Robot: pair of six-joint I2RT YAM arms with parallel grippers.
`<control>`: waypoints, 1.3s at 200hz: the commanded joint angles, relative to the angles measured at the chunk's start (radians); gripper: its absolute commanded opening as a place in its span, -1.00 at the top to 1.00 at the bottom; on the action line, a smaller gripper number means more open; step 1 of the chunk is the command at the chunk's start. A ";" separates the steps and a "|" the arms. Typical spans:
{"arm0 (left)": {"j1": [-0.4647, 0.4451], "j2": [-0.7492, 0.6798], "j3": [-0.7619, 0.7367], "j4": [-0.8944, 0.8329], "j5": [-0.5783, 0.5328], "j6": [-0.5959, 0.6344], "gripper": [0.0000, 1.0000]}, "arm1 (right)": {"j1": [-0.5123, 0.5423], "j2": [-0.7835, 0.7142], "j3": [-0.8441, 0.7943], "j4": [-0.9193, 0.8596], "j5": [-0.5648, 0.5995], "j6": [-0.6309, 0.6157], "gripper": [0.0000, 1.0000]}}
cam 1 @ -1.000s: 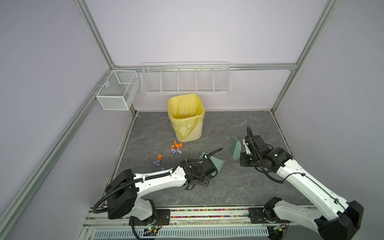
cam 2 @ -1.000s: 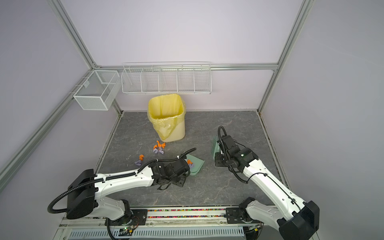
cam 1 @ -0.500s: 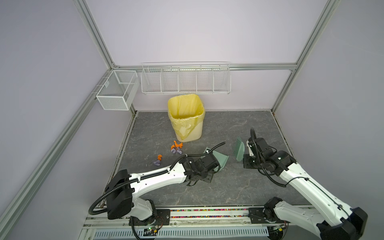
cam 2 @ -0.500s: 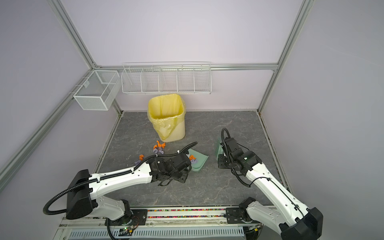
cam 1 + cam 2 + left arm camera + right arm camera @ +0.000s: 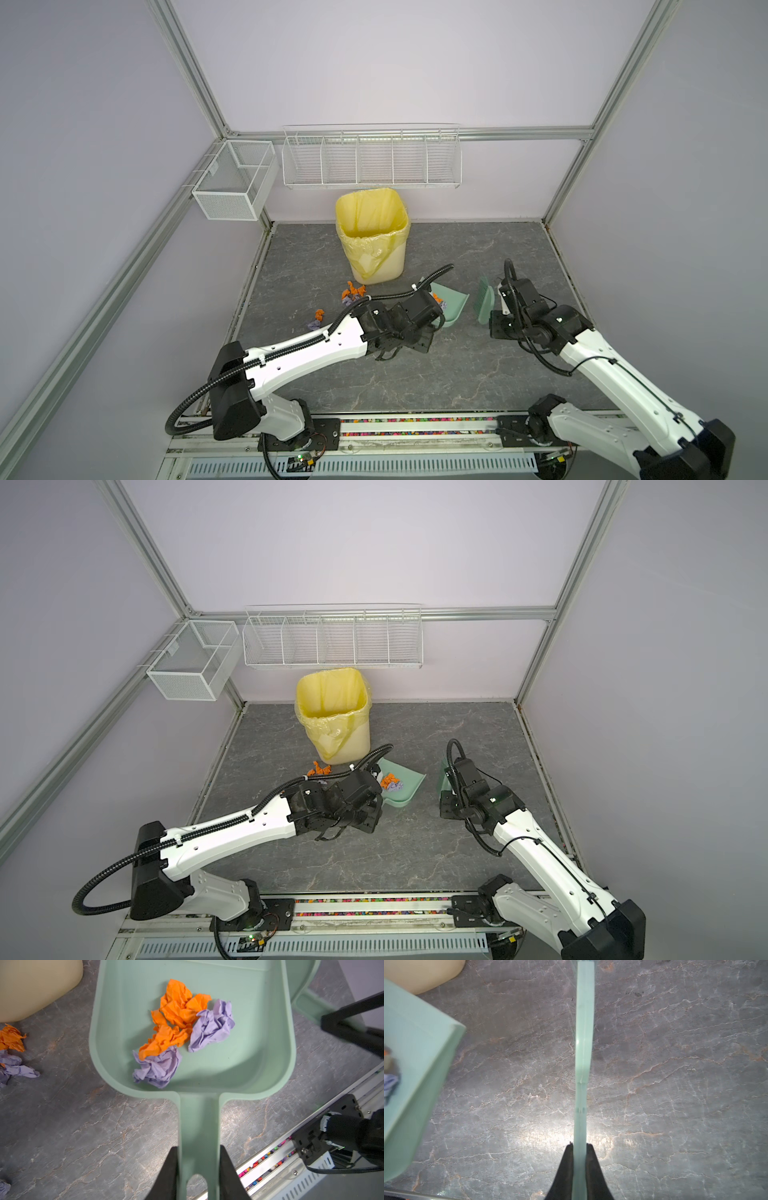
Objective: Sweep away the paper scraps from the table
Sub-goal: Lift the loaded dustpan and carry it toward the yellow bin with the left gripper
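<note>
Several orange and lilac paper scraps (image 5: 180, 1028) lie in the mint-green dustpan (image 5: 249, 1043), which both top views show right of the bin (image 5: 451, 305) (image 5: 405, 787). My left gripper (image 5: 198, 1151) is shut on the dustpan's handle. More paper scraps (image 5: 351, 293) sit on the table (image 5: 478, 249) beside the bin's foot, with two more (image 5: 318, 326) further left. The green brush (image 5: 484, 305) (image 5: 583, 1043) stands edge-on just right of the dustpan, apart from it. My right gripper (image 5: 579, 1146) is shut on the brush's handle.
A yellow-lined bin (image 5: 374, 237) stands at the back of the table, close behind the loose scraps. Two white wire baskets (image 5: 370, 160) hang on the back and left walls. The aluminium rail (image 5: 415, 432) with both arm bases runs along the front edge.
My left arm has carried the dustpan with its scraps to the right and slightly towards the back. The right arm has shifted the brush a little to the right.
</note>
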 commanded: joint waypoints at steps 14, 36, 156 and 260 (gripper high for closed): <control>0.030 -0.004 0.075 -0.038 -0.008 0.035 1.00 | -0.004 -0.057 -0.039 0.049 -0.036 -0.031 0.86; 0.052 0.014 0.114 -0.046 0.002 0.047 1.00 | -0.004 -0.070 -0.050 0.060 -0.048 -0.033 0.87; 0.102 0.093 0.294 -0.119 0.026 0.082 1.00 | -0.004 -0.128 -0.097 0.106 -0.077 -0.047 0.87; 0.185 0.114 0.428 -0.166 0.063 0.109 1.00 | -0.004 -0.126 -0.104 0.113 -0.095 -0.068 0.86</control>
